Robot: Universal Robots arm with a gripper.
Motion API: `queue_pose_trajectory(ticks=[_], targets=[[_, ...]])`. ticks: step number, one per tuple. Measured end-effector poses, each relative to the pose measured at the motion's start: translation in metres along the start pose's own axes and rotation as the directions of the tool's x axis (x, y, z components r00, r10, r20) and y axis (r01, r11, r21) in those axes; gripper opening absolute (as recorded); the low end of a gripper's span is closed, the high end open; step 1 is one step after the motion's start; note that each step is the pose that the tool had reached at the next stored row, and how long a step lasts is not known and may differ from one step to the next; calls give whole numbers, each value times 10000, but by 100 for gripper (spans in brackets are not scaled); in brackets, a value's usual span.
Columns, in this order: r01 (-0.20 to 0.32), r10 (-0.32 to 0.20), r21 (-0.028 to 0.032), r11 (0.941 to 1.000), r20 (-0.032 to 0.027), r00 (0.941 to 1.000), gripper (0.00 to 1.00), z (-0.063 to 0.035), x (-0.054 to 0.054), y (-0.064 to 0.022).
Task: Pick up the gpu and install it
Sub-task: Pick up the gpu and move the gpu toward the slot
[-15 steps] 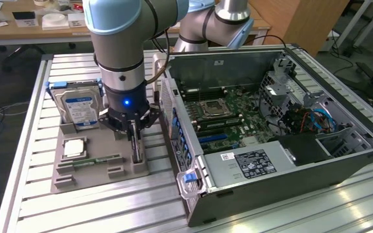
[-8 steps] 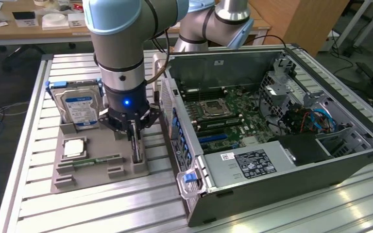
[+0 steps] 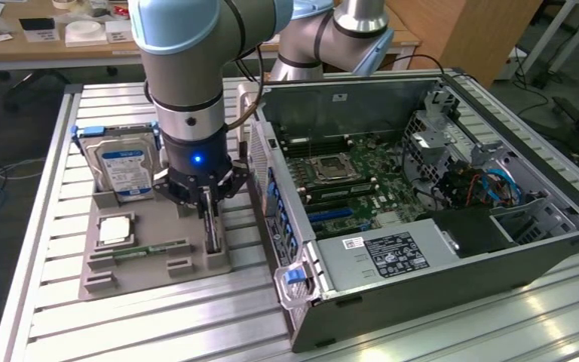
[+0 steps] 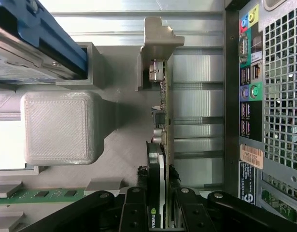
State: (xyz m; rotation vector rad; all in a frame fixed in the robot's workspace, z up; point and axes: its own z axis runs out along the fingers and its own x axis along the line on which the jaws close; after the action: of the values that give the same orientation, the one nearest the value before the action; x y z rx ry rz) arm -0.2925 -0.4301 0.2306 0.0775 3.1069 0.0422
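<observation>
The gpu (image 3: 212,235) stands on edge in a slot of the grey holder tray (image 3: 199,265), on the side nearest the computer case. In the wrist view the gpu (image 4: 164,121) runs away from the camera as a thin green board with a black shroud, and its silver bracket (image 4: 155,43) is at the far end. My gripper (image 3: 207,202) reaches straight down onto the card's top edge. Its black fingers (image 4: 138,205) sit tight against both faces, so my gripper (image 4: 159,208) is shut on the card. The card still rests in its slot.
The open computer case (image 3: 531,249) lies at the exterior view's right, motherboard exposed, its rear port panel (image 4: 249,92) close beside the card. The tray also holds a hard drive (image 3: 124,170), a processor chip (image 3: 115,228) and a green memory stick (image 3: 148,250).
</observation>
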Motion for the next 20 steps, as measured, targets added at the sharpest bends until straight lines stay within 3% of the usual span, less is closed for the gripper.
queue_pose_trajectory(ticks=[6,20], targets=[[0,0,-10,10000,-1,10000,27,-27,-1,1],[-2,2,-54,10000,-3,10000,27,-270,-9,8]])
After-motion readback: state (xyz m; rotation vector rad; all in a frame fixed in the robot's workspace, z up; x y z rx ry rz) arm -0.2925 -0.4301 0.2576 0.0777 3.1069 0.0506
